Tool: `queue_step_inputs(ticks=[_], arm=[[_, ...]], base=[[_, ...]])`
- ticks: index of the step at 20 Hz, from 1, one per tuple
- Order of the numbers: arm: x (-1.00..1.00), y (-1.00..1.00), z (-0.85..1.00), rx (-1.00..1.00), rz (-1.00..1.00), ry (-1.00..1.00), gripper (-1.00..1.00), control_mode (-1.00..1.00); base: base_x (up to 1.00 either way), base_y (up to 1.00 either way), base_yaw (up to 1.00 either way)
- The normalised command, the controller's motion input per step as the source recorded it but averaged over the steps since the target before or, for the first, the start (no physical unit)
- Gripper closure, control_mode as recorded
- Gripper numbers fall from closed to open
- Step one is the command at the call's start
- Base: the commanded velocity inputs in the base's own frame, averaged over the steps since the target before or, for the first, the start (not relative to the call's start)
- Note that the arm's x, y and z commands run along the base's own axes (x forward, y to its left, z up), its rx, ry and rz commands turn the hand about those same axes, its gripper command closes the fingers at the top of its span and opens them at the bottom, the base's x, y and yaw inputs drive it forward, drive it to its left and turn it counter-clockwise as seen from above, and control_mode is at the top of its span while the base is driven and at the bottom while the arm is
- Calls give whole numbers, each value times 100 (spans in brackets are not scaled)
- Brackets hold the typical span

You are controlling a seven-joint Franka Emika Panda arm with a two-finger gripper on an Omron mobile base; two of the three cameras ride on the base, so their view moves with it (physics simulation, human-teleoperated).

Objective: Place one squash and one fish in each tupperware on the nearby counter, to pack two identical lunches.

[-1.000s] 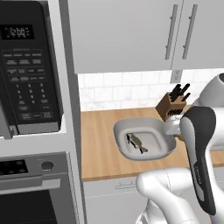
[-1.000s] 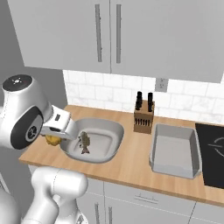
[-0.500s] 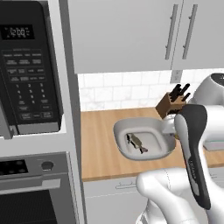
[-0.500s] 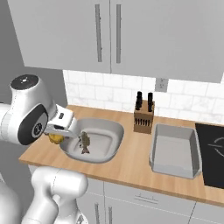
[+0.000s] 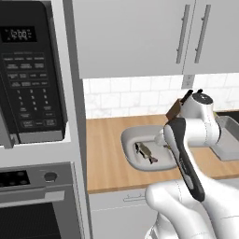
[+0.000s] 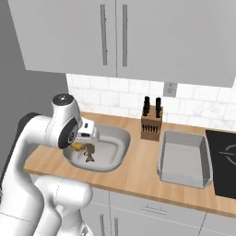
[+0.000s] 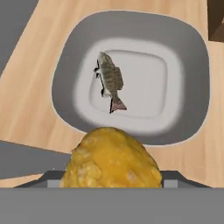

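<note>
A knife block stands at the worktop's back edge; what looks like a cooktop occupies its right end.

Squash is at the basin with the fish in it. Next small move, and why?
Probably ease a little further in over the bare floor and keep the jaws closed. The hand view shows the yellow squash held at the gripper, at the near rim of the rounded tupperware, whose floor holds one fish with bare space beside it. The rectangular tray looks empty.
</note>
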Motion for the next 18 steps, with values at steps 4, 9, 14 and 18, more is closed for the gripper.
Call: queue_step_inputs(ticks=[4, 9, 14, 18], arm=[[100, -38, -4, -6, 1, 29, 100, -100], [98, -19, -5, -9, 0, 47, 100, -100], [51, -8, -86, 0, 2, 9, 100, -100], [39, 0, -83, 1, 1, 0, 100, -100]], base=[[0, 0, 0], [0, 0, 0], [0, 0, 0], [0, 0, 0]])
